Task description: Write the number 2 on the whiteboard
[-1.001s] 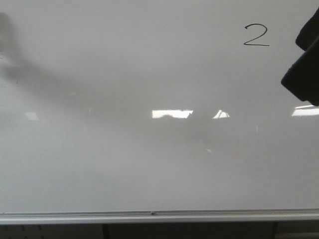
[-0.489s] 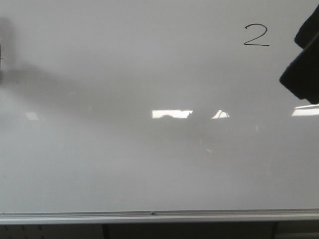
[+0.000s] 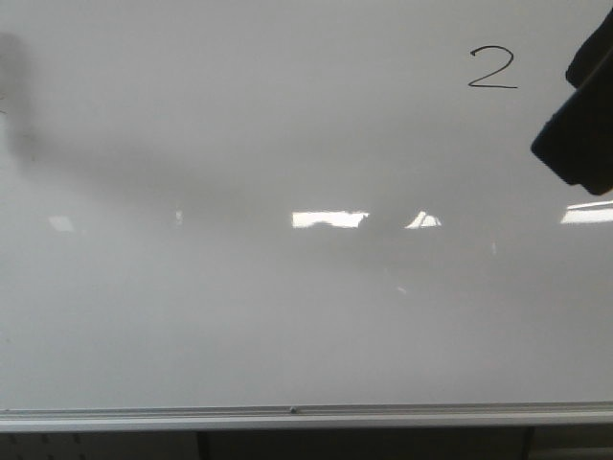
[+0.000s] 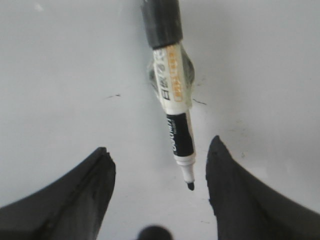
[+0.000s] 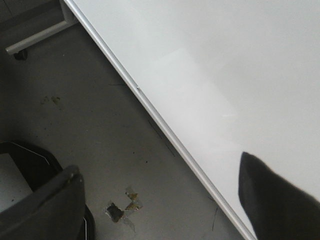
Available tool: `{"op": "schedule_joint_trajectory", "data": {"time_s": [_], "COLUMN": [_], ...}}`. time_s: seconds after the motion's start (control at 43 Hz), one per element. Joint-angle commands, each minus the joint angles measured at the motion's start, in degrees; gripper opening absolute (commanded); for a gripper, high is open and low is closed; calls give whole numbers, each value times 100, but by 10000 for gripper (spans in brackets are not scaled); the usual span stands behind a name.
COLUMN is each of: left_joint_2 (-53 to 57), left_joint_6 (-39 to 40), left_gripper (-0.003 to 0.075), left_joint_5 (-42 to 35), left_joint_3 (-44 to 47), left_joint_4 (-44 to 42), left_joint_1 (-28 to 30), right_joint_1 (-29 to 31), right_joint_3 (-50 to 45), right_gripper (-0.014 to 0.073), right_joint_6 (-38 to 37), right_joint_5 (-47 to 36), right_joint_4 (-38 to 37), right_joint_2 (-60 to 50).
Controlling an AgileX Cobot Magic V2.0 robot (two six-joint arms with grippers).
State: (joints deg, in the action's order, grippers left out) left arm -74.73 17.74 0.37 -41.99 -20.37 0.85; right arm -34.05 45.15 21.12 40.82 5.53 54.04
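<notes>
The whiteboard fills the front view, and a thin black number 2 stands at its upper right. A dark part of my right arm hangs just right of the digit. In the left wrist view, a black-and-white marker lies against the board, its bare tip pointing between the fingers. My left gripper is open and does not touch the marker. My right gripper is open and holds nothing, straddling the board's lower edge.
The silver bottom rail runs along the board's lower edge. Bright light reflections sit mid-board. Below the rail lies grey floor with a chipped patch and the stand's foot.
The dark right arm at the right edge has crept slightly left. The shadow at the board's left edge has shifted. The number 2 is unchanged.
</notes>
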Motion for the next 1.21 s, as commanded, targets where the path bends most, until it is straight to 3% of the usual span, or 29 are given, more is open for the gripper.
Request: {"op": "schedule_joint_trajectory", "data": {"time_s": [0.0, 0.209, 0.442, 0.815, 1.187], "left_joint_2": [659, 1640, 2622, 3929, 4180], "left_joint_6": [25, -264, -841, -841, -841], "left_gripper": [404, 404, 390, 334, 208], "left_joint_5": [465, 2522, 3893, 5267, 5349], "left_joint_3": [-371, -794, -984, -984, -936], "left_joint_4": [-8, 14, 703, 1022, 1022], "left_joint_1": [-137, -943, -1976, -2754, -2766], "right_joint_1": [24, 24, 24, 24, 24], "right_joint_3": [194, 194, 194, 194, 194], "right_gripper": [640, 640, 640, 640, 622], "right_joint_6": [-298, -916, -1395, -1498, -1560], "right_joint_5": [-472, -670, -683, -24, 157], "right_joint_4": [34, 34, 34, 34, 34], "right_joint_2": [-62, -62, -62, -672, -1037]}}
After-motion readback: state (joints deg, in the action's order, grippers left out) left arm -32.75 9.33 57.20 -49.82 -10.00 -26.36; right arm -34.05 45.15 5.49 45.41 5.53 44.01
